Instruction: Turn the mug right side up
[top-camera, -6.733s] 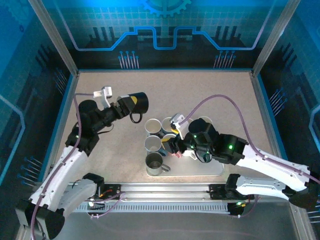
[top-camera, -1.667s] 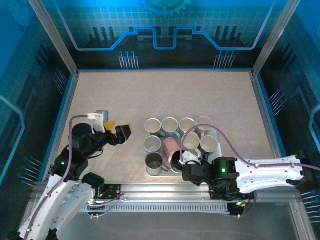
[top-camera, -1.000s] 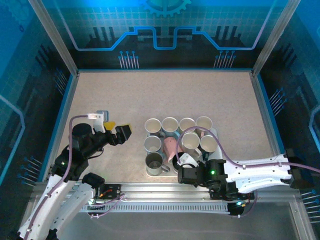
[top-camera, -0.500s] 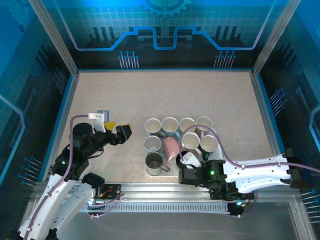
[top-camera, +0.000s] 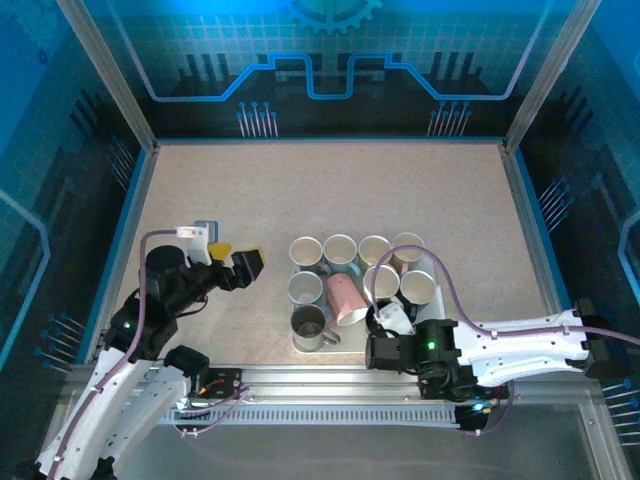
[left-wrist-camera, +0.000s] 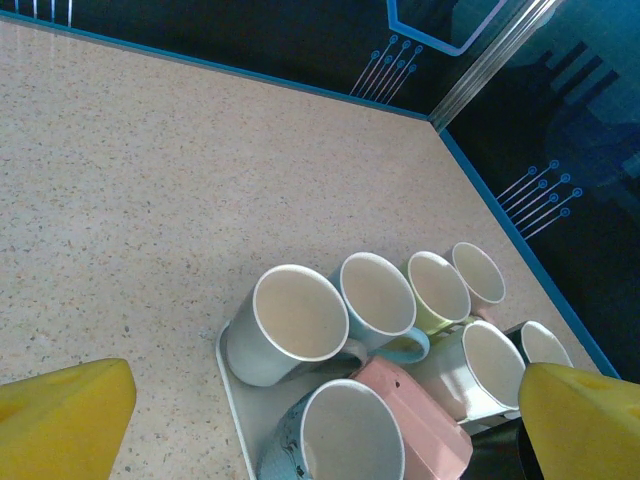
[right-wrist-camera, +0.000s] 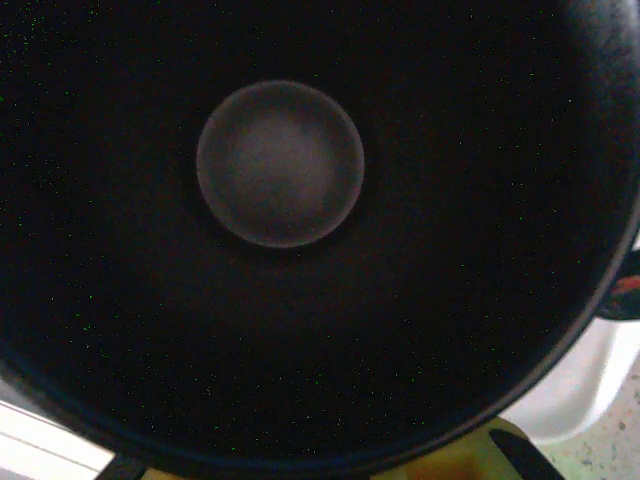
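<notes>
While the salmon-pink ceramic mug (top-camera: 345, 297) leans tipped on the white tray (top-camera: 298, 347), the right tool (top-camera: 376, 336) sits just beside it, lower-right. Left wrist: the left tool (left-wrist-camera: 320, 415) gapes empty, farther off. Right wrist: the closed tool seemingly pinches the rim of a black mug (right-wrist-camera: 280, 200).

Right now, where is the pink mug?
In the top view the pink mug sits mid-cluster, between a grey mug on its left and a white mug on its right.
</notes>
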